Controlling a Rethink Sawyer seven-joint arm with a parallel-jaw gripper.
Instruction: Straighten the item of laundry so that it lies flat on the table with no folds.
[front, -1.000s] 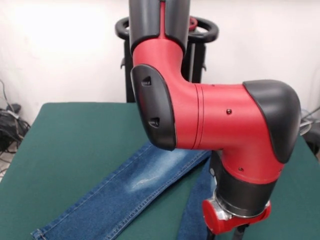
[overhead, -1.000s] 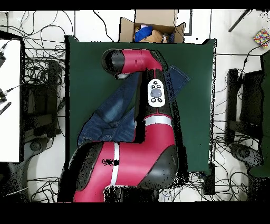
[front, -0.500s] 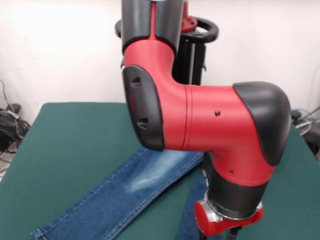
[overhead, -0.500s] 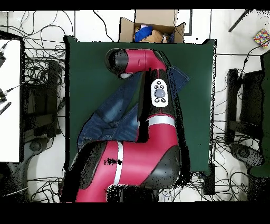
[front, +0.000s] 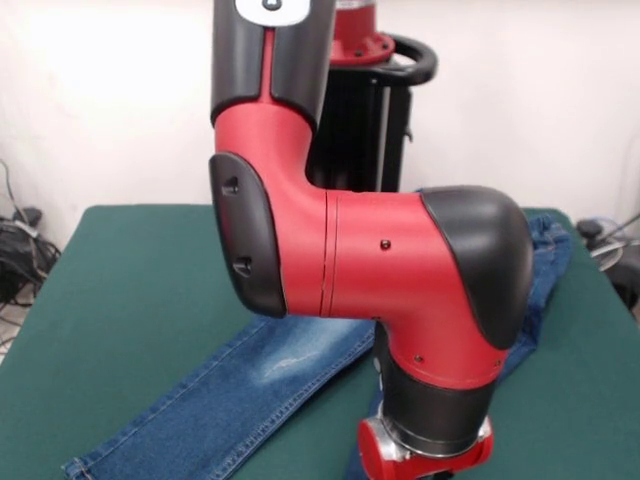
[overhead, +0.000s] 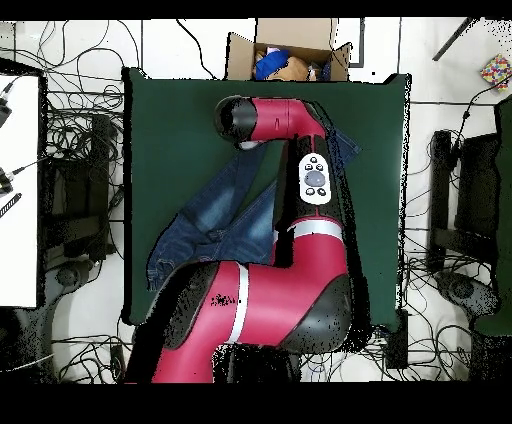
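one pair of jeans (overhead: 215, 215) spread diagonally on the green counter (overhead: 165, 120), legs parted, mostly under the red arm (front: 380, 270). gripper seemingly hidden below the wrist; impossible to tell whether wide or narrow.

A: What lies around the edges, seen from overhead?
B: A pale floor (overhead: 440, 60) strewn with black cables (overhead: 70, 130). An open cardboard box (overhead: 290, 55) at 12 o'clock, a white surface (overhead: 18, 190) at 9.
A: And from the front?
B: A plain white wall (front: 110, 100).
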